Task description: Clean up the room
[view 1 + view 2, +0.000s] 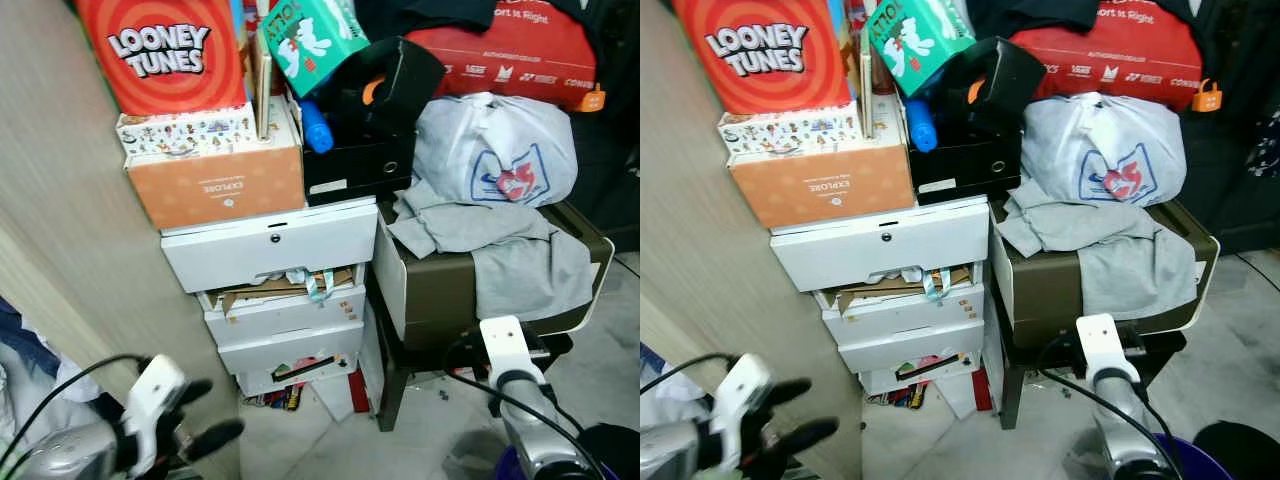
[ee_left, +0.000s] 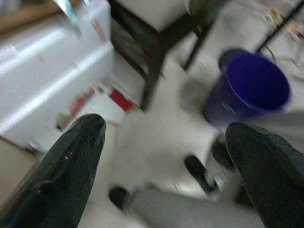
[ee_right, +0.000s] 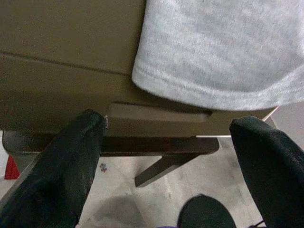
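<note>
A grey garment [image 1: 500, 250] lies draped over a brown box [image 1: 440, 290] that rests on a dark stool [image 1: 390, 385]. My right gripper [image 3: 169, 122] is open just below the garment's hem [image 3: 223, 57], in front of the box's side, with nothing between its fingers. My right wrist [image 1: 505, 345] is low at the stool's front. My left gripper [image 1: 213, 412] hangs open and empty at the lower left, well above the floor. A purple bucket [image 2: 249, 85] stands on the floor beside the stool.
A stack of white drawers [image 1: 270, 245] with cardboard boxes and a Looney Tunes box [image 1: 160, 50] on top stands left of the stool. A white plastic bag [image 1: 495, 150] and a red bag [image 1: 510, 50] are piled behind the garment. A wooden panel [image 1: 60, 200] closes the left. Small litter [image 1: 280, 398] lies under the drawers.
</note>
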`<state>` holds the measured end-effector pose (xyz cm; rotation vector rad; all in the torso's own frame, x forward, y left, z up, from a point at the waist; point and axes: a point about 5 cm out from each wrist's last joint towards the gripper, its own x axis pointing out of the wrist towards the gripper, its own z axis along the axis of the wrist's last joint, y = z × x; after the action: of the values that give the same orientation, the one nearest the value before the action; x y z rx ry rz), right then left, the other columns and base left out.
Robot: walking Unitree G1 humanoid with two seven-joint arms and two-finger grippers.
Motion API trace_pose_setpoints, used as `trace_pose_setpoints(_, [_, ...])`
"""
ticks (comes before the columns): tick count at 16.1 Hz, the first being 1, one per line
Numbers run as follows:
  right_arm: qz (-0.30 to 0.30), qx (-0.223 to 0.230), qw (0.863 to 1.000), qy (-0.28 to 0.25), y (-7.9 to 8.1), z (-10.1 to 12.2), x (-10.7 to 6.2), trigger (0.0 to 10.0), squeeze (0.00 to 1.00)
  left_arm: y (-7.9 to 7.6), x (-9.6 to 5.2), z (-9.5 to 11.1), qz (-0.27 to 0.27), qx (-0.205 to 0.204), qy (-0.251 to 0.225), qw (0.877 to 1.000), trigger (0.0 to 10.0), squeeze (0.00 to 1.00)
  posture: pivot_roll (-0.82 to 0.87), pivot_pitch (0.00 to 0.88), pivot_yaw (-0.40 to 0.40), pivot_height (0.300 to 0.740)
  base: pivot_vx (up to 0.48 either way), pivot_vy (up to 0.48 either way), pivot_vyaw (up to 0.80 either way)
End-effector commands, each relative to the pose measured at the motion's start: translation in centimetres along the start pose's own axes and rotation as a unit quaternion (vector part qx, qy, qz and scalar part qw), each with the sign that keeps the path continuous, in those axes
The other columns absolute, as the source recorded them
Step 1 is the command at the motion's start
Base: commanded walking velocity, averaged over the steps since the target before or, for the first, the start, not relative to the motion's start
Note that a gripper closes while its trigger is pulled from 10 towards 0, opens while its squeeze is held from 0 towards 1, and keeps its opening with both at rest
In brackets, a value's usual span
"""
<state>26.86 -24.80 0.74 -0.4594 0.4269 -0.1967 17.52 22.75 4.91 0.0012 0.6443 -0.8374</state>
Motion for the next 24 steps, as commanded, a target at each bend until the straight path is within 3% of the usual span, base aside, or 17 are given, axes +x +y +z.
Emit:
trace_pose_setpoints(1, [0.002,-0.003,1.000,0.003,0.2,-0.3,0.0,10.0,0.00,0.3,-1.3,-1.1,-0.006,-0.017,0.028,0.999,10.0,0.00,-0.02,0.000,0.073,0.740,0.000,0.000,0.00])
trace_pose_setpoints(6, [0.011,-0.008,1.000,0.000,0.7,-0.3,0.1,10.0,0.00,1.3,-3.4,-4.8,0.015,-0.062,0.092,0.994,10.0,0.00,-0.01,0.000,0.068,0.740,0.000,0.000,0.00])
trace_pose_setpoints(10, [0.009,0.014,0.999,-0.037,0.4,1.4,0.7,10.0,0.00,2.9,-4.7,-6.7,0.049,-0.072,0.132,0.987,10.0,0.00,-0.01,0.000,0.063,0.740,0.000,0.000,0.00])
trace_pose_setpoints(12, [0.002,0.049,0.997,-0.055,0.5,2.8,0.9,10.0,0.00,3.5,-5.7,-8.3,0.082,-0.067,0.168,0.980,10.0,0.00,-0.02,0.000,0.058,0.740,0.000,0.000,0.00])
trace_pose_setpoints(16, [0.015,0.052,0.992,-0.112,1.2,5.7,1.1,10.0,0.00,3.7,-5.8,-11.7,0.130,-0.063,0.230,0.962,10.0,0.00,-0.04,0.000,0.050,0.740,0.000,0.000,0.23])
trace_pose_setpoints(17, [0.011,0.055,0.992,-0.112,0.9,5.8,1.2,10.0,0.00,4.3,-6.0,-12.5,0.177,-0.061,0.253,0.949,10.0,0.00,-0.05,0.000,0.050,0.740,0.000,0.000,0.49])
trace_pose_setpoints(19, [0.006,0.057,0.992,-0.111,0.5,5.9,1.2,10.0,0.00,4.9,-6.6,-13.2,0.206,-0.049,0.296,0.931,10.0,0.00,-0.05,0.000,0.050,0.740,0.000,0.000,0.23])
trace_pose_setpoints(20, [0.003,0.058,0.992,-0.111,0.2,5.9,1.3,10.0,0.00,5.6,-7.3,-13.6,0.250,-0.047,0.322,0.912,10.0,0.00,-0.06,0.000,0.048,0.740,0.000,0.000,0.00])
trace_pose_setpoints(21, [0.002,0.058,0.992,-0.112,0.1,5.9,1.3,10.0,0.00,6.0,-7.6,-13.7,0.279,-0.043,0.330,0.901,10.0,0.00,-0.06,0.000,0.048,0.740,0.000,0.000,0.00])
trace_pose_setpoints(24, [-0.004,0.058,0.990,-0.132,-0.5,6.7,1.0,10.0,0.00,7.9,-7.6,-12.7,0.397,-0.046,0.292,0.869,10.0,0.00,-0.07,0.000,0.044,0.740,0.000,0.000,0.53])
